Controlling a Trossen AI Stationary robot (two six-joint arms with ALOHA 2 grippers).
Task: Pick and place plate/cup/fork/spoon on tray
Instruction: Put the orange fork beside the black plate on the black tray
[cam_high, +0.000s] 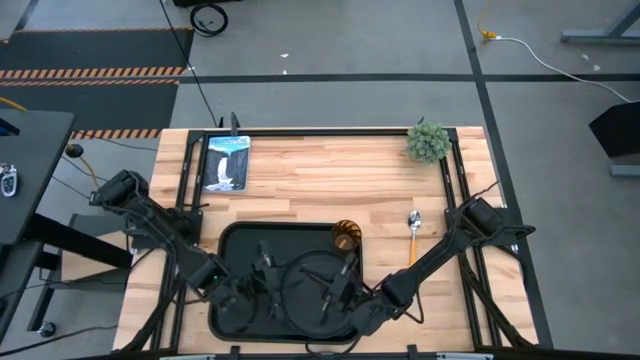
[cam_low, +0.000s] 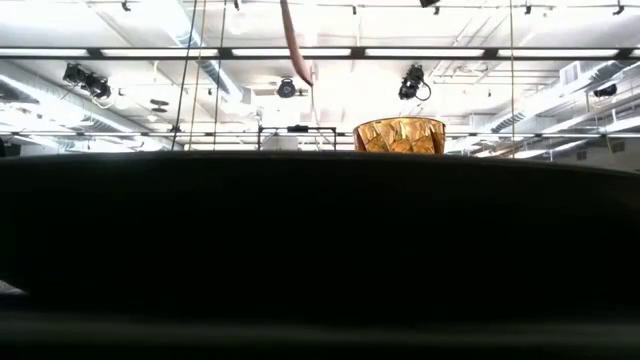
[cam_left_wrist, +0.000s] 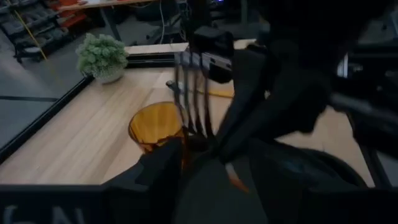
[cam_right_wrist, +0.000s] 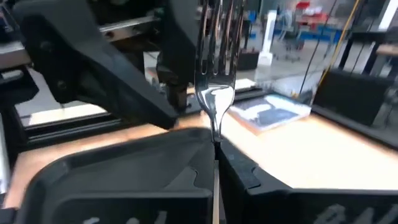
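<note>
Nearest the robot, the right tool (cam_high: 335, 293) grips the fork (cam_right_wrist: 216, 68) upright over the plate (cam_high: 318, 290), which already lies on the tray (cam_high: 228, 240); the left tool (cam_high: 262, 290) stands wide and empty just beside. Farther out, the cup (cam_high: 346, 236) sits at the tray's far edge. The spoon (cam_high: 414, 232) is on the desk (cam_high: 320, 175) off the tray, so by my reckoning fork and spoon remain.

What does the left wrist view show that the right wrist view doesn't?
Only the left wrist view shows the cup and the plant on the wooden table. Only the right wrist view shows the picture card. Both show the fork, tines up, held in the right tool.
</note>
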